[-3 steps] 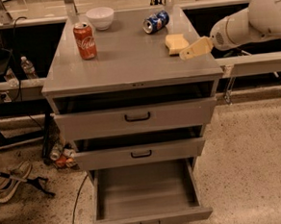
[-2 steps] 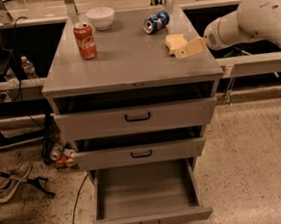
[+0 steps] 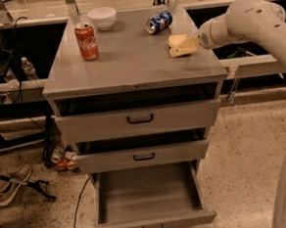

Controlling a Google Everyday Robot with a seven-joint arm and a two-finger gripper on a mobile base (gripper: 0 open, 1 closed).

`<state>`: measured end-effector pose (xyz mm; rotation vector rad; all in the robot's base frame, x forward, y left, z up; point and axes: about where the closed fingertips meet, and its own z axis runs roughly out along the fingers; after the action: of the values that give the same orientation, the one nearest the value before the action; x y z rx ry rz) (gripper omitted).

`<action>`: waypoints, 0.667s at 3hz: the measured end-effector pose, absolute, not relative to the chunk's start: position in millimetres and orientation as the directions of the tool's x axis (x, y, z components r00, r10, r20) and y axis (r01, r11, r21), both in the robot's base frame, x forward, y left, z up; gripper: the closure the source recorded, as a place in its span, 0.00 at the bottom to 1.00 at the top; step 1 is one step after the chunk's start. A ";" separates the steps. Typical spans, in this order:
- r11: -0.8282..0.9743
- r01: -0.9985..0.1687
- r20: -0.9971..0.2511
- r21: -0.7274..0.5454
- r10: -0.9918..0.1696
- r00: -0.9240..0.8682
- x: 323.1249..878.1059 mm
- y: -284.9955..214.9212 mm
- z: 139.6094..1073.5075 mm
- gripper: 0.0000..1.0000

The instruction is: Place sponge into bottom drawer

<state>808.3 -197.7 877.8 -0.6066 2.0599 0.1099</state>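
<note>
Over the last second the arm has swung in from the right, carrying the gripper (image 3: 183, 48) leftward across the cabinet top (image 3: 130, 68) until it sits against the sponge (image 3: 176, 38); the sponge itself has barely shifted.

In the camera view, the sponge lies flat on the right rear part of the top, with the gripper touching or just overlapping its near edge; whether the tool is apart, together or clamped on the sponge cannot be told; nothing shows the sponge lifted. A blue can (image 3: 158, 22) lies on its side just behind; a red cola can (image 3: 86, 40) stands upright and a white bowl (image 3: 102, 17) sits well apart to the left. Below, the bottom drawer (image 3: 146, 196) is pulled right out with its floor bare; the two shallower drawers above are only slightly ajar.

The approach looks nearly done; the grasp seems the step in hand, with lifting, carrying down and releasing all to come.
</note>
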 end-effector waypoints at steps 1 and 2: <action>0.870 -0.472 -0.829 -0.142 -0.365 -0.423 818.6 -185.6 871.4 0.00; 0.865 -0.487 -0.827 -0.124 -0.361 -0.431 826.4 -174.5 862.9 0.00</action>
<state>826.4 -174.5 862.9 -0.6160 2.0654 0.1639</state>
